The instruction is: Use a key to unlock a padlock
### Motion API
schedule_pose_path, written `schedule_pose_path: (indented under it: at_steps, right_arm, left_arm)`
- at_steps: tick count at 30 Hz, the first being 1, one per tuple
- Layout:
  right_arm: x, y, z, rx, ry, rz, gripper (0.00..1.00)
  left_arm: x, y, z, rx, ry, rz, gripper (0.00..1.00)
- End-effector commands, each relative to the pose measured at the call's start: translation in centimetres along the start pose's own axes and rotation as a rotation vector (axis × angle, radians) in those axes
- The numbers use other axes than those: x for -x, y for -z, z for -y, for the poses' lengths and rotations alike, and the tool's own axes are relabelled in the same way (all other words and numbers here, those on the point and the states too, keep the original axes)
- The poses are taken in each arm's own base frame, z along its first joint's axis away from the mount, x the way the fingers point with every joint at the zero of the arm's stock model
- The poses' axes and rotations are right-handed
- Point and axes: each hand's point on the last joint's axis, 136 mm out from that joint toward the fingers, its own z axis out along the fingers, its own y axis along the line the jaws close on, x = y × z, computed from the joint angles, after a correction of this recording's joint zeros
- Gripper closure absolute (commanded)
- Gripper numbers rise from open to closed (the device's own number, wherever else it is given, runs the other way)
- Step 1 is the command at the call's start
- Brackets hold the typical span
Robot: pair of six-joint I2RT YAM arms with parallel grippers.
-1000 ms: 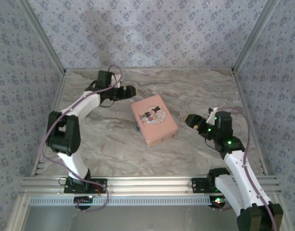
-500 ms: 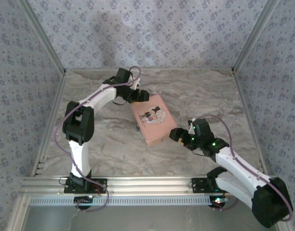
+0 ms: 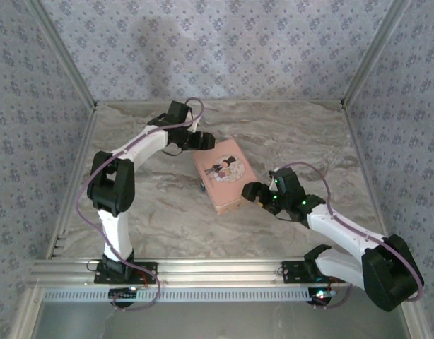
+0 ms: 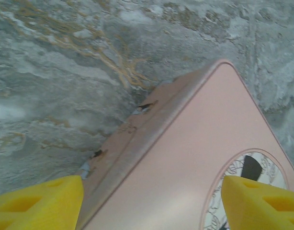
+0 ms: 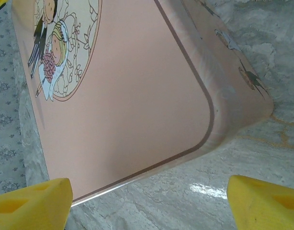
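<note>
My left gripper (image 3: 206, 141) sits just above centre in the top view, at the upper left corner of the pink tin (image 3: 225, 175). Its jaws are spread wide: in the left wrist view my yellow fingertips (image 4: 41, 203) stand at the lower corners of the frame with the tin's corner between them. My right gripper (image 3: 251, 191) is just right of centre, at the tin's lower right corner, jaws likewise wide apart and straddling that rounded corner. The padlock (image 3: 201, 186) is a small blue speck, tight against the tin's left edge; I cannot tell whether they touch.
</note>
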Motion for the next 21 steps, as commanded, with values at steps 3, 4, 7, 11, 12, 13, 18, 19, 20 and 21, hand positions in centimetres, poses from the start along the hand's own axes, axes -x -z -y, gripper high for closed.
schedule_pose_path:
  at_steps: [3, 4, 7, 11, 12, 13, 18, 19, 20, 21]
  right_arm:
    - [0.9, -0.3, -0.9, 0.012, -0.013, 0.025, 0.14]
    - [1.0, -0.4, -1.0, 0.013, -0.013, 0.025, 0.14]
    - [1.4, -0.6, -1.1, 0.012, -0.011, 0.033, 0.14]
    - [2.6, -0.9, -1.5, 0.011, -0.009, 0.041, 0.15]
    - [3.1, -1.0, -1.7, 0.012, -0.008, 0.045, 0.15]
    - [3.6, -1.0, -1.8, 0.009, -0.004, 0.05, 0.15]
    - [6.0, -1.7, -2.2, 0.0, 0.0, 0.057, 0.15]
    - [6.5, -1.9, -2.5, 0.003, 0.003, 0.059, 0.16]
    - [6.9, -2.1, -2.6, 0.002, 0.008, 0.056, 0.16]
    - [7.5, -2.2, -2.9, 0.004, 0.015, 0.057, 0.16]
  left_arm:
    - [0.5, -0.7, -0.5, 0.032, -0.004, -0.009, 0.25]
    - [0.2, -0.9, -0.1, 0.017, -0.009, -0.02, 0.26]
    - [-0.8, -1.1, 0.9, -0.015, -0.03, -0.041, 0.28]
    - [-2.2, -0.6, 1.7, -0.053, -0.036, -0.058, 0.3]
    - [-2.5, -0.3, 1.8, -0.058, -0.036, -0.059, 0.3]
    - [-2.9, 0.0, 1.8, -0.057, -0.035, -0.059, 0.3]
    - [-4.7, 1.5, 2.0, -0.074, -0.004, -0.026, 0.31]
    - [-5.0, 1.8, 2.2, -0.082, 0.004, -0.018, 0.31]
    - [-5.5, 2.0, 2.3, -0.086, 0.01, -0.014, 0.31]
    - [-6.0, 2.3, 2.3, -0.085, 0.016, -0.008, 0.31]
